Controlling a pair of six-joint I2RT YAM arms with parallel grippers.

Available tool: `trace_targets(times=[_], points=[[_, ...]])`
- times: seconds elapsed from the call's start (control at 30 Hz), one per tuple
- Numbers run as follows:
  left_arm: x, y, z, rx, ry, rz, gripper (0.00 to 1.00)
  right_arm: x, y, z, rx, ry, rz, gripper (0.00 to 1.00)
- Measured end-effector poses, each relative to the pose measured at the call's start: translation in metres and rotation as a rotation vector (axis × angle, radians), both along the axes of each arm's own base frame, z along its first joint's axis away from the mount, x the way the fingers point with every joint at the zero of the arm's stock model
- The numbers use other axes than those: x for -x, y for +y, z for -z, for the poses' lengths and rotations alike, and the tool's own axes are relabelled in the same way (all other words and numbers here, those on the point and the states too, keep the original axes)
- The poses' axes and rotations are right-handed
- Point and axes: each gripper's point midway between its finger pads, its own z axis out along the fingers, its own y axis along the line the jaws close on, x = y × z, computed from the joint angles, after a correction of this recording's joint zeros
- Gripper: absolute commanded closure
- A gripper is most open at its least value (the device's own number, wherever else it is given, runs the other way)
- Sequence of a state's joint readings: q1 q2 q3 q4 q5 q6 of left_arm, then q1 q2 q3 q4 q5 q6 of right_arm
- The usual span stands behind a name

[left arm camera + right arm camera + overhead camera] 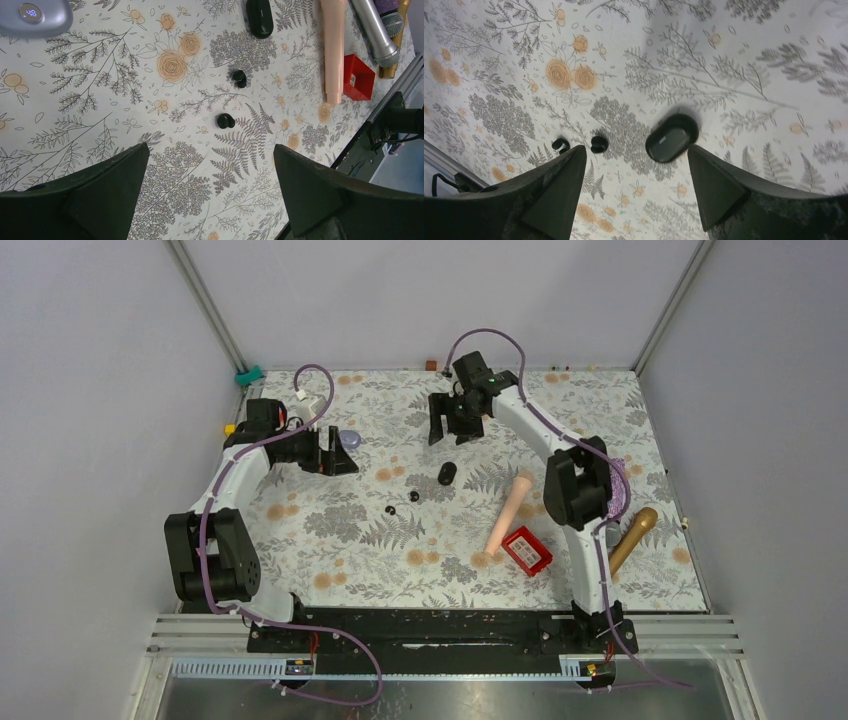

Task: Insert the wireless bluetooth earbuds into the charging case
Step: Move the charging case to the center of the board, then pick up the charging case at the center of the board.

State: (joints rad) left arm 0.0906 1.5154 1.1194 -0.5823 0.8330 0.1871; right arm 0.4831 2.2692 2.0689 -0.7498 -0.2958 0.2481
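Both pincers are released and grasp nothing: the left pincer (335, 452) hangs well to the left of the charging case (446, 474), the right pincer (455, 422) just beyond it. The case lies apart from both, and to us it looks shut. The nearer earbud (413, 496) sits near the case, and the farther earbud (390, 510) lies further along the same line. We judge the buds likely to roll or squirt from broad fingers, and a reach for one could knock the other. The glossy case may skid if pressed on its lid. The surface (400, 575) is a cloth printed with ferns and orange flowers; pale grey walls (100, 390) and metal posts (205, 300) close it in
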Motion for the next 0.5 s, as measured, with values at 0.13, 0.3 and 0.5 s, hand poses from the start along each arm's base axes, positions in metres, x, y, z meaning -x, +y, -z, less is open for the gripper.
trace_targets(times=[0.13, 0.3, 0.5], points=[[0.0, 0.0, -0.001, 0.001, -0.002, 0.001, 0.01, 0.019, -0.016, -0.004, 0.02, 0.013, 0.068, 0.21], [0.0, 0.0, -0.003, 0.0, -0.009, 0.0, 0.01, 0.047, -0.029, 0.043, 0.065, 0.143, 0.136, 0.22], [0.0, 0.001, -0.004, -0.001, -0.015, -0.001, 0.01, 0.048, -0.03, 0.07, 0.09, 0.196, 0.179, 0.22]])
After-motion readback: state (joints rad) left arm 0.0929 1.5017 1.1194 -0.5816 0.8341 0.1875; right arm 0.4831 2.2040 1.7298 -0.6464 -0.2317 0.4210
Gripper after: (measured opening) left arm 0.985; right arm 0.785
